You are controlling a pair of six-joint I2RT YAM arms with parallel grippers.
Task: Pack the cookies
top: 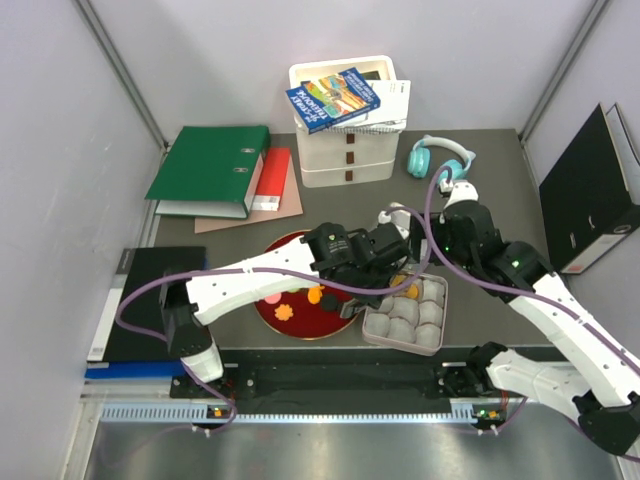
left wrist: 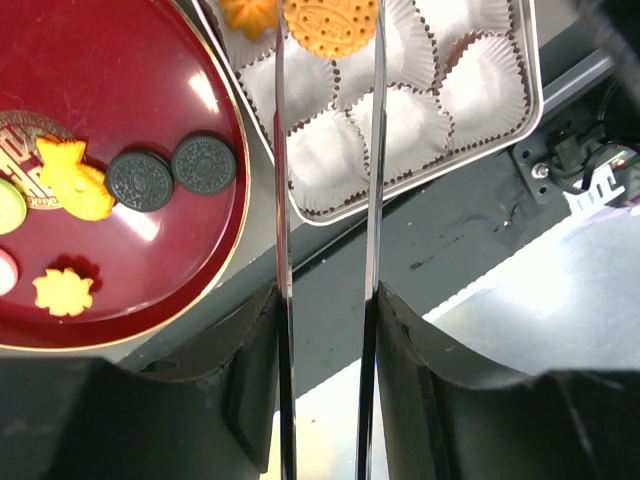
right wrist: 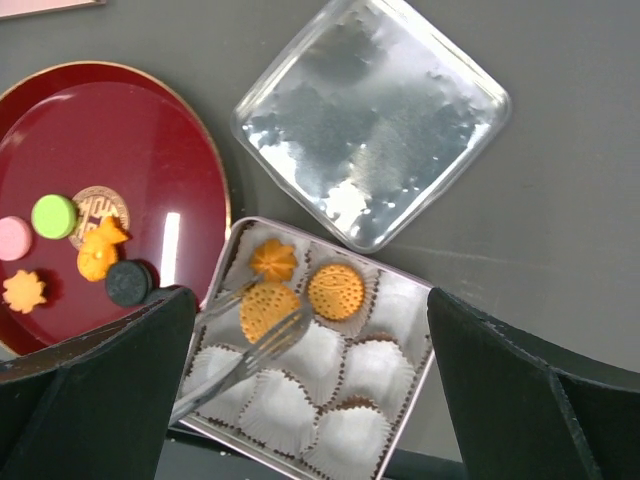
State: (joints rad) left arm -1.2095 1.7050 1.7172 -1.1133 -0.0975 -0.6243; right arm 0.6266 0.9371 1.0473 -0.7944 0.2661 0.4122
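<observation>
The left gripper [left wrist: 329, 45], with its long thin tongs, was clamped on a round orange cookie [right wrist: 268, 310], one blade against each edge, over a paper cup in the tin [right wrist: 415, 385]. I could not tell whether that cookie rested in the cup or hung just above it. Two more sat in cups along the tin's edge nearest the lid [right wrist: 370, 120]: an orange flower [right wrist: 272, 260] and a second round one [right wrist: 336, 290]. The other cups [left wrist: 330, 160] were empty. The right gripper [right wrist: 310, 300] hung above the tin, fingers spread wide, holding nothing.

Just beside the tin, on its left, was the plate [right wrist: 150, 130], with the unpacked cookies on it: two dark ones [left wrist: 140, 180], a green, a pink and two orange shapes.

They looked light, stiff and brittle to me, likely to chip or snap under a hard squeeze. I would take each flat disc across its widest part, at the rim, with a gentle pinch. The flower shapes seemed trickier, since smooth blades might slip off the petals and let the piece twist.
</observation>
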